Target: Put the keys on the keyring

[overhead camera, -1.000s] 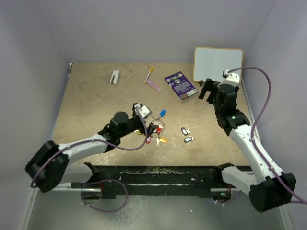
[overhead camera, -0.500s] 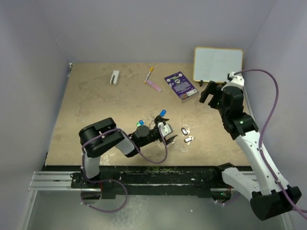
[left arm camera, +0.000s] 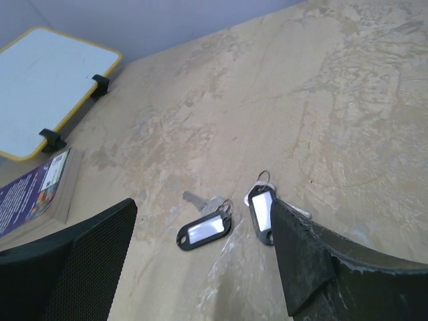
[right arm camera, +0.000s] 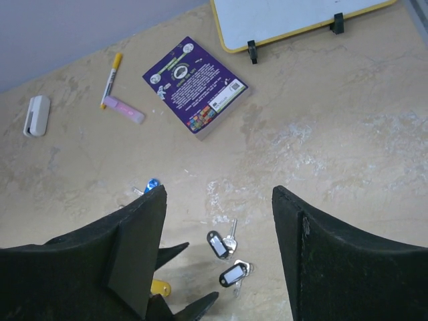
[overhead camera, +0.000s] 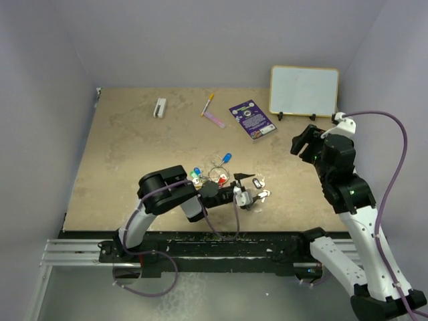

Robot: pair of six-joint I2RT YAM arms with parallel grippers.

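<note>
The left gripper (left arm camera: 202, 206) reaches low over the table (overhead camera: 120, 147), its fingers spread and clamped on nothing. Two white-tagged keys (left arm camera: 204, 229) lie flat on the table between the fingers. Just left of it, beside its wrist, the coloured-tag keys (overhead camera: 196, 175) sit bunched with the thin keyring (overhead camera: 217, 175); whether any is threaded on cannot be told. Farther right, the right gripper (right arm camera: 219, 197) hangs raised, jaws apart and empty, near the whiteboard (overhead camera: 304, 90).

Left arm (overhead camera: 160, 190) and right arm (overhead camera: 351, 194), white shells with black joints, purple cables (overhead camera: 396, 167) trailing from each wrist.
</note>
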